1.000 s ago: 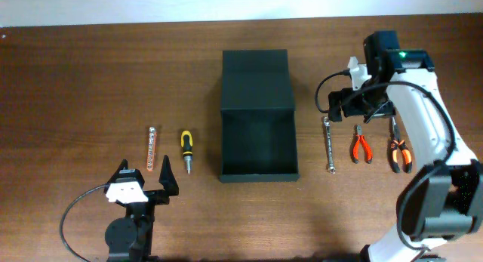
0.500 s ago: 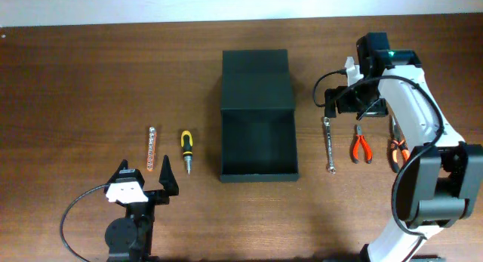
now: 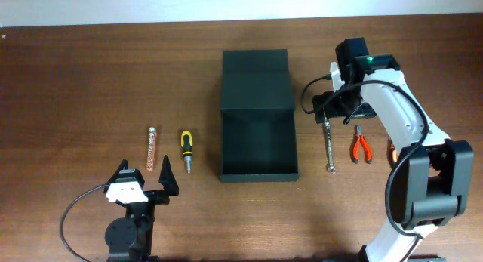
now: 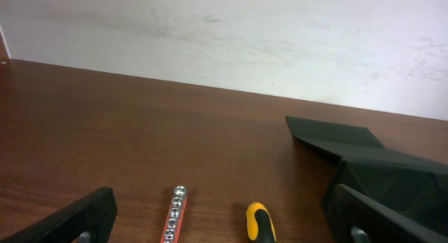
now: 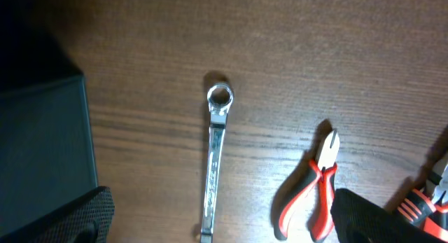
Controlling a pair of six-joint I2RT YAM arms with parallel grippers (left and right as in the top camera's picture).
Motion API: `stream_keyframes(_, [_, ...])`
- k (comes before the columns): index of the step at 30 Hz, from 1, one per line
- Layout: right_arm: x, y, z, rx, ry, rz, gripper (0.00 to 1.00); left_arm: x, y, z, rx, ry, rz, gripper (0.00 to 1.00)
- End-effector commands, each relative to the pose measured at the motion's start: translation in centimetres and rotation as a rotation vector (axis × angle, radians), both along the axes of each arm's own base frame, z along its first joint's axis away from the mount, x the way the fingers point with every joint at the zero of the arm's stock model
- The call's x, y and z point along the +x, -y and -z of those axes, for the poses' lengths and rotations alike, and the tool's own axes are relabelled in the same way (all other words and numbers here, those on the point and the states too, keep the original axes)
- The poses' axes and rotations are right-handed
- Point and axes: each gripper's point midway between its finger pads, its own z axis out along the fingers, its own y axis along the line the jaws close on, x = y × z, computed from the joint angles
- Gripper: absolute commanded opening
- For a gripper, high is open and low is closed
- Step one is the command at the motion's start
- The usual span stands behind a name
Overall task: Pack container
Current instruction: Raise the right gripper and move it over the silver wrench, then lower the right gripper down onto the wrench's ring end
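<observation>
Well over to the left, near the front edge of the table (image 3: 75, 81), the left gripper (image 3: 145, 173) is raised with its fingers spread wide and nothing between them. Its own camera shows the two dark fingers (image 4: 70, 220) at the bottom corners with a strip and a screwdriver in view beyond the gap. Just beyond it lies a slim silver and orange strip (image 3: 152, 148) with a row of holes. Beside that, to the right, is a screwdriver (image 3: 186, 151) with a yellow and black handle, its tip toward the front edge. The two lie parallel and do not touch.

At the middle of the table stands the container (image 3: 256, 145), a dark rectangular box open at the top. Its flat lid panel (image 3: 256, 77) stretches out on the far side.

Right of it, near its wall but apart from it, a silver wrench (image 3: 330, 145) lies lengthwise with its ring end farthest from the front. The right gripper (image 3: 332, 111) hangs over that far end, fingers (image 5: 77, 218) wide apart and gripping nothing. How high it is above the wrench I cannot tell.

Further right lie red-handled pliers (image 3: 361, 146), nose pointing away. A second pair (image 5: 435, 190) shows only in part, since from above the right arm (image 3: 400, 115) covers most of it.
</observation>
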Motion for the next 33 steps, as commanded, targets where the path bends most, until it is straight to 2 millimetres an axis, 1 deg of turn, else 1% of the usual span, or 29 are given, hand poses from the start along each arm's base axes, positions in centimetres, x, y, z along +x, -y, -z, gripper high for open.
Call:
stream_keyframes(1, [-0.1,0.2,0.6,-0.014,-0.008,0.027,0.99,0.0,0.2,0.2,0.015,-0.006,0.012,0.99])
stream_keyframes(5, [-0.3,0.3,1.7,-0.017,-0.030,0.049,0.99,0.0,0.2,0.2,0.015,-0.006,0.012,0.99])
stream_keyframes(7, [-0.9,0.3,3.0,-0.018,-0.066,0.048,0.99,0.0,0.2,0.2,0.015,-0.006,0.012,0.99])
stream_keyframes(11, [-1.9,0.4,4.8,-0.025,-0.124,0.048,0.99,0.0,0.2,0.2,0.015,-0.006,0.012,0.99])
stream_keyframes(24, [-1.2,0.3,5.5,-0.023,-0.108,0.069,0.99,0.0,0.2,0.2,0.015,-0.006,0.012,0.99])
stream_keyframes(29, [-1.1,0.4,6.9,-0.022,-0.129,0.134,0.99,0.0,0.2,0.2,0.015,-0.006,0.012,0.99])
stream_keyframes(33, [-1.3,0.4,7.8,-0.026,-0.151,0.132,0.99,0.0,0.2,0.2,0.015,-0.006,0.012,0.99])
